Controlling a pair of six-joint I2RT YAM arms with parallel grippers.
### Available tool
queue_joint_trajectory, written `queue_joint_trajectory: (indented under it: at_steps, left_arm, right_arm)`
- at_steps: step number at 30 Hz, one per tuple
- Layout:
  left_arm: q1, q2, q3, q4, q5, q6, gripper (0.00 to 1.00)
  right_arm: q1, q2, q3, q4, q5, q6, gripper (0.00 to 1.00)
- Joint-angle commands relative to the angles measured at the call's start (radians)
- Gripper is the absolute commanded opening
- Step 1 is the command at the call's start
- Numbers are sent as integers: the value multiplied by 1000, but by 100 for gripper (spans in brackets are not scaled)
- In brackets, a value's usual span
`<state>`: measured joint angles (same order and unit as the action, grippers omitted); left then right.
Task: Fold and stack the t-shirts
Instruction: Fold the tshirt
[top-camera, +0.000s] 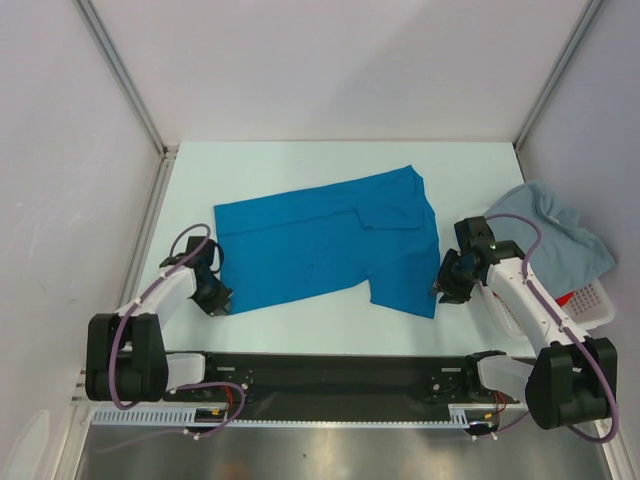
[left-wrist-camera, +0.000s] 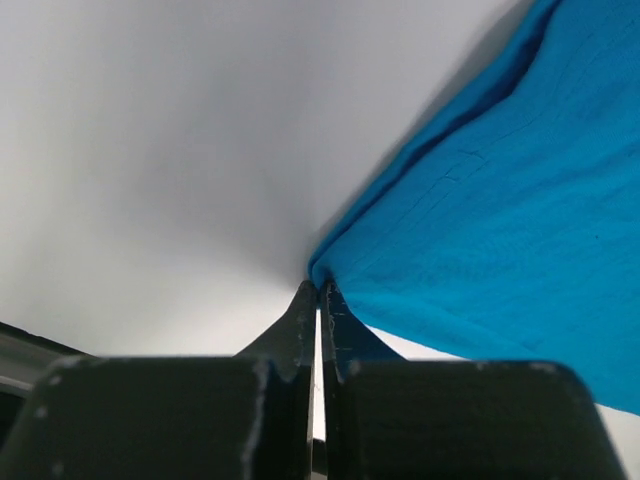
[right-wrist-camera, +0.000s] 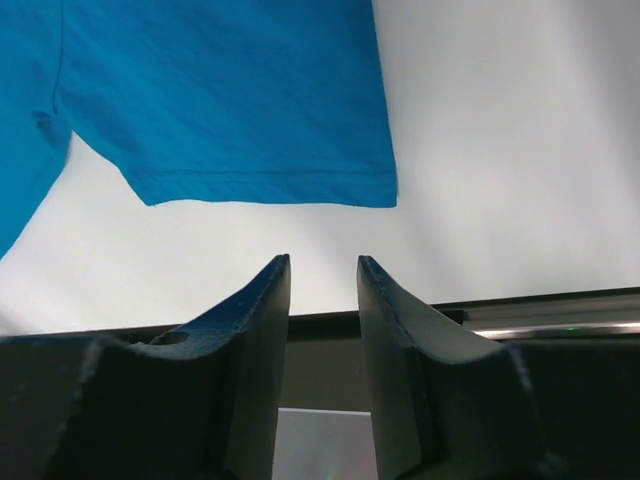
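A bright blue t-shirt (top-camera: 330, 240) lies spread out on the white table. My left gripper (top-camera: 218, 300) is at the shirt's near left corner. In the left wrist view the jaws (left-wrist-camera: 320, 288) are pressed together, with the corner of the blue cloth (left-wrist-camera: 500, 220) at their tips. My right gripper (top-camera: 445, 292) is open and empty just right of the shirt's near right corner. The hem of the blue cloth (right-wrist-camera: 220, 90) lies beyond its fingertips (right-wrist-camera: 323, 262). A pale grey-blue t-shirt (top-camera: 555, 225) is draped over the basket at the right. A bit of red cloth (top-camera: 568, 297) shows inside the basket.
A white slatted basket (top-camera: 597, 303) stands at the table's right edge, beside my right arm. Grey walls with metal posts close in the table on the left, back and right. A black rail (top-camera: 340, 375) runs along the near edge.
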<state>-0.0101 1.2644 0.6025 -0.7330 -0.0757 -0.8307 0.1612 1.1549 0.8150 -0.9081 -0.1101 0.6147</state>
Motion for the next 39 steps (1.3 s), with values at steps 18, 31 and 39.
queue_joint_trajectory:
  at_steps: [18, 31, 39]
  left_arm:
    - [6, -74, 14, 67, 11, 1, 0]
    - [6, -80, 25, 69, 22, 7, 0]
    - [6, -89, 20, 61, 27, 7, 0]
  right_arm:
    - [-12, 223, -48, 136, 108, 77, 31]
    - [-17, 367, 21, 201, 202, -3, 42]
    - [14, 405, -8, 236, 205, 16, 41]
